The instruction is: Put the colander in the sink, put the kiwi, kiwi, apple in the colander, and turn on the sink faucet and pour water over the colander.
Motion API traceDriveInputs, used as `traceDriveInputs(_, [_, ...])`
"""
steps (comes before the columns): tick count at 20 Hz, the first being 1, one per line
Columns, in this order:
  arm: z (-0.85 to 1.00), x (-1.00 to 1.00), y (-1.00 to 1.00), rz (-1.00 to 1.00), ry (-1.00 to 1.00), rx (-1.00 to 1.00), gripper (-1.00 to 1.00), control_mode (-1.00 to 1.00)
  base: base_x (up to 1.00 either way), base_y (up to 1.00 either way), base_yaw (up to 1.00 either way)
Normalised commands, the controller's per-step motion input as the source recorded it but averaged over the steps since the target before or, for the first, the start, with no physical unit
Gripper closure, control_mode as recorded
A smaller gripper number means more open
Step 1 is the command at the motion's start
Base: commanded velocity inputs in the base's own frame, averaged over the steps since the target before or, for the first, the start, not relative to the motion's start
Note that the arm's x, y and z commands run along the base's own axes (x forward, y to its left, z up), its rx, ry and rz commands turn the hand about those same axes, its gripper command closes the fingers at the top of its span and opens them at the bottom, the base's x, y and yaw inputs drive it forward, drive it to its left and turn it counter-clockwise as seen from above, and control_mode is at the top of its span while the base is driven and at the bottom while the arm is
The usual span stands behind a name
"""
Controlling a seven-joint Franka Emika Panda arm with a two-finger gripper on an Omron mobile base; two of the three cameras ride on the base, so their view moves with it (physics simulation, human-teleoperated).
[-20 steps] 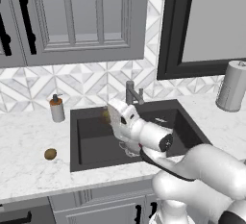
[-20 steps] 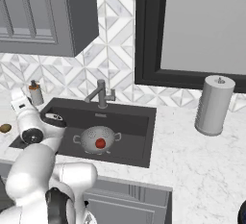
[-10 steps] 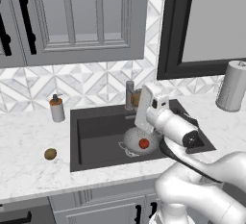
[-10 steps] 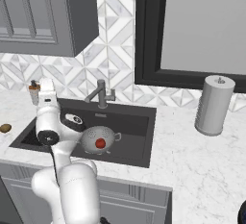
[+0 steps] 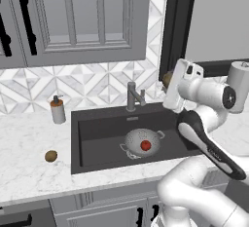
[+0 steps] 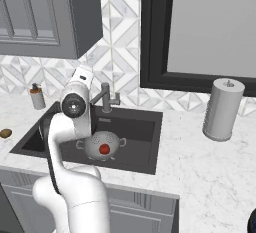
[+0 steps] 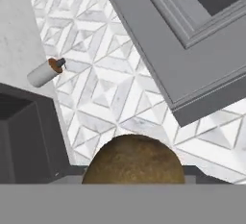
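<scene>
Down below and left of the fingers, the sink (image 5: 97, 138) has the colander (image 5: 142, 143) sitting upright on its floor w/ the apple (image 5: 145, 145) already in it, so colander + apple look done imo. The gripper (image 5: 168, 81) is up high, right of the faucet (image 5: 132, 96), and it's got a kiwi (image 7: 133, 159) clamped between the fingers; hand view has that brown lump right at the tips, and the left base view shows a bit of it poking out by the hand. Handling-wise: kiwi is light, smallish, oval, fuzzy skin so prob not too slippery, but soft enough that hard squeezing could bruise it; best taken across the narrow middle, which is roughly where it seems to be held. Other kiwi (image 5: 50, 156) is way off to the left of the fingers on the counter (image 5: 29, 172), near the sink's left edge. Vs half a sec ago: arm swung right and up, from over the basin to beside the window frame. No water running yet.
</scene>
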Motion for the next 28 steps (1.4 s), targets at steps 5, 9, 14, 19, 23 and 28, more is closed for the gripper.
traceDriveInputs(5, [0.17, 0.0, -0.91, -0.11, 0.38, 0.17, 1.0, -1.0, 0.0, 0.0, 0.0])
traceDriveInputs(9, [-0.46, 0.0, -0.41, -0.02, 0.1, 0.01, 1.0, -1.0, 0.0, 0.0, 0.0])
traceDriveInputs(14, [-0.92, 0.08, -0.06, 0.03, 0.01, 0.0, 1.0, -1.0, 0.0, 0.0, 0.0])
traceDriveInputs(19, [-0.96, 0.28, 0.0, 0.1, 0.0, -0.01, 1.0, -1.0, 0.0, 0.0, 0.0])
traceDriveInputs(23, [-0.67, 0.44, 0.0, 0.19, 0.11, 0.0, 1.0, -1.0, 0.0, 0.0, 0.0])
traceDriveInputs(28, [-0.58, 0.46, 0.0, 0.24, 0.3, 0.0, 1.0, -1.0, 0.0, 0.0, 0.0])
